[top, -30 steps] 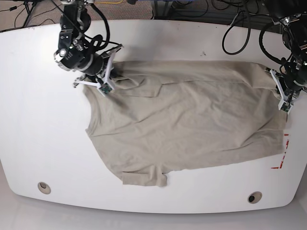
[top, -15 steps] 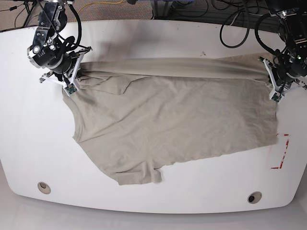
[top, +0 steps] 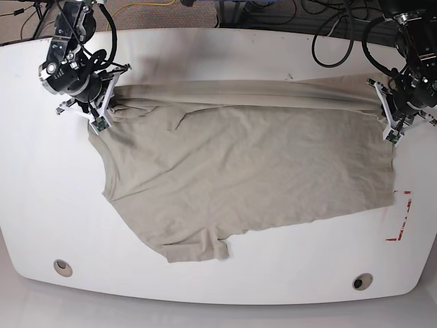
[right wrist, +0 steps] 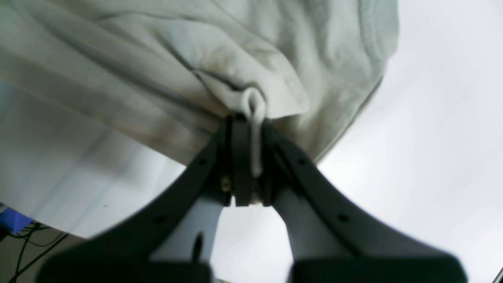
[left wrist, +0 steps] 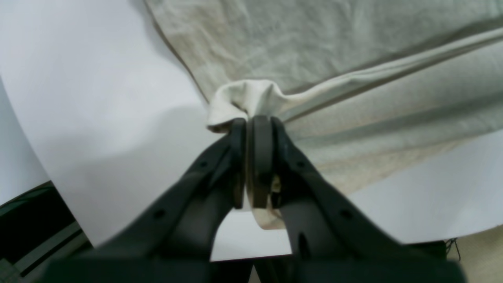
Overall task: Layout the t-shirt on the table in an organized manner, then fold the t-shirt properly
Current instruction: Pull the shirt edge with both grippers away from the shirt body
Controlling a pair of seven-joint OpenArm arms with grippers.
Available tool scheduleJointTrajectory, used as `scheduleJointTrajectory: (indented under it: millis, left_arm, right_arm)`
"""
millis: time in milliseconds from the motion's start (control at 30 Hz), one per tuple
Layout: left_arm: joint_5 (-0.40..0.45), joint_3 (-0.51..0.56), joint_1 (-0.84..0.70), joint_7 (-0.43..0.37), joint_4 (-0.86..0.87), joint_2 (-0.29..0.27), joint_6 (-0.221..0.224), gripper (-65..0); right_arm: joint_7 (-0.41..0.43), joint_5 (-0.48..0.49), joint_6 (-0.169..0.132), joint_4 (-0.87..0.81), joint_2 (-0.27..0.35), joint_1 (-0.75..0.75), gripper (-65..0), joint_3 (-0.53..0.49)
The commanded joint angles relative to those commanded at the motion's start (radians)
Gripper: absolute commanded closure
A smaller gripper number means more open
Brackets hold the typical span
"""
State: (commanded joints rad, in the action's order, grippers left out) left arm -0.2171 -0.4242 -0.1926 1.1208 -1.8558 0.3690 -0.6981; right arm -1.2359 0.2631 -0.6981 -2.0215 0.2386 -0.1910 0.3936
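- The plain beige-grey cotton t-shirt (top: 246, 164) lies spread across the glossy white bench (top: 41, 205), with its far edge pulled into a taut ridge between the two arms.
- The left tool (left wrist: 253, 125) is clenched on a bunched corner of the cloth at the shirt's right end in the base view (top: 390, 116).
- The right tool (right wrist: 247, 122) pinches a fold of fabric at the opposite end, on the left of the base view (top: 102, 113).
- One short sleeve (top: 199, 251) lies flat near the front edge, between the two round grey grommet holes (top: 63, 266).
- A red-outlined mark (top: 403, 219) sits just beside the shirt's hem.
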Motion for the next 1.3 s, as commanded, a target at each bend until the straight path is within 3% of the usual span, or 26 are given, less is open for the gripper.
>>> scheduleJointTrajectory:
  millis: [167,867,1000,1067,1100,1133,1233,1267,1300]
  left_arm:
    - [0.003,0.057,0.029,-0.021,0.002,0.003,0.0,0.0]
    - [0.003,0.061,0.034,-0.028,0.038,0.009,0.0,0.0]
    - [0.003,0.063,0.054,-0.028,0.066,0.011,0.0,-0.4]
    - [0.003,0.061,0.069,-0.028,0.083,0.011,0.0,-6.9]
    - [0.003,0.061,0.072,-0.028,0.089,0.012,0.0,-9.3]
    - [0.003,0.06,0.075,-0.028,0.1,0.018,0.0,-15.1]
    - [0.003,0.061,0.078,-0.028,0.114,0.04,0.0,-34.6]
    - [0.002,0.06,0.084,-0.028,0.114,0.04,0.0,-37.9]
    - [0.002,0.057,0.1,-0.028,0.114,0.04,0.0,-46.0]
  right_arm:
    - [0.0,-0.005,0.0,0.003,-0.014,0.069,0.0,-0.003]
    - [0.006,-0.009,0.0,0.23,-0.006,0.236,-1.6,-0.008]
    - [0.006,-0.009,0.0,0.27,0.012,0.261,-14.1,-0.008]
    - [0.006,-0.011,0.0,0.284,0.014,0.276,-29.2,-0.002]
    - [0.006,-0.011,0.0,0.285,0.017,0.279,-33.3,-0.002]
    - [0.006,-0.012,0.0,0.282,0.029,0.281,-42.6,0.0]
    - [0.006,-0.009,0.0,0.281,0.048,0.285,-60.4,0.0]
    - [0.006,-0.008,0.0,0.279,0.051,0.285,-62.8,-0.002]
    - [0.006,-0.006,0.0,0.272,0.054,0.287,-65.0,-0.002]
